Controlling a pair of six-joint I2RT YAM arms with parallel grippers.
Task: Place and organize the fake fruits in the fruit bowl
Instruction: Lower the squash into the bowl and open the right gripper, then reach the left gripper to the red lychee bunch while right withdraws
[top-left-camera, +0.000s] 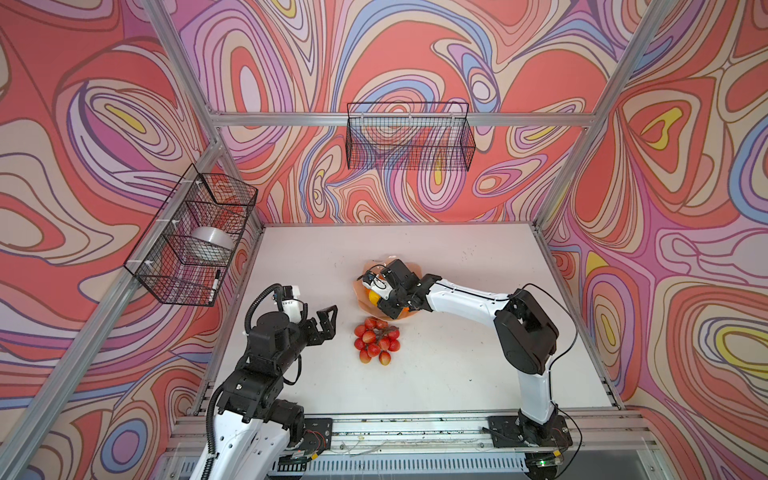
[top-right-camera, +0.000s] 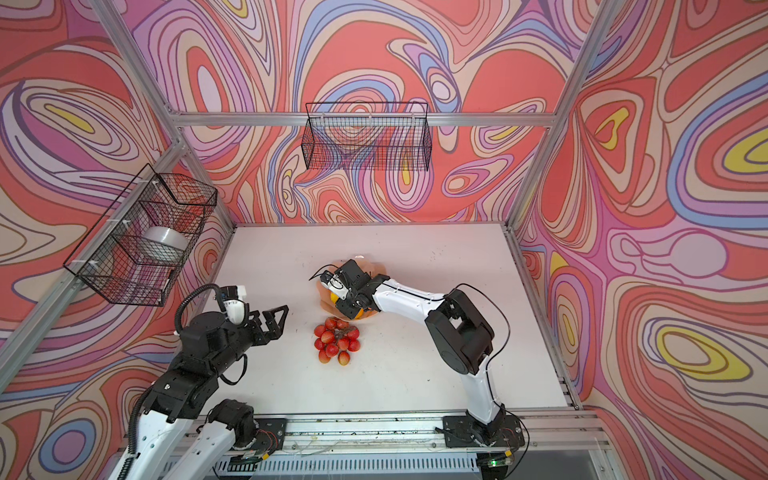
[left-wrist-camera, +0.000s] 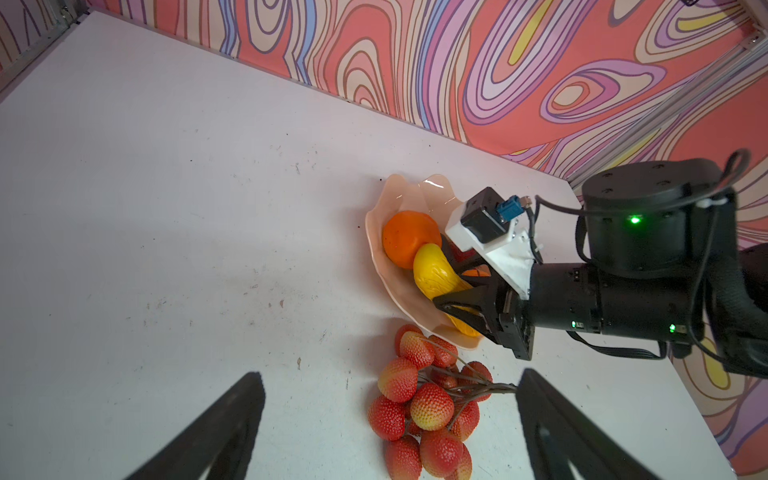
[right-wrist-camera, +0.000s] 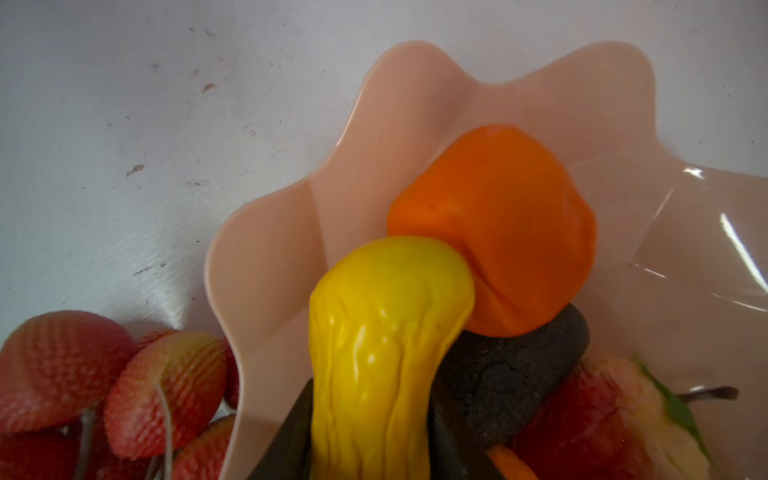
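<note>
The fruit bowl (left-wrist-camera: 415, 195) sits central on the surface (top-left-camera: 457, 357), the lychee bunch (top-left-camera: 376, 340) outside its near rim. The right claw (left-wrist-camera: 442, 274) pinches the yellow gourd (right-wrist-camera: 374, 332), tilted against the large orange (right-wrist-camera: 498, 228); let go so, it could slide over the rim. The left claw (top-left-camera: 330, 323) gapes empty, left of the bunch.

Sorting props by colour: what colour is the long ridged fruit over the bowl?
Bright yellow; the gourd shows best in the right wrist view.
</note>
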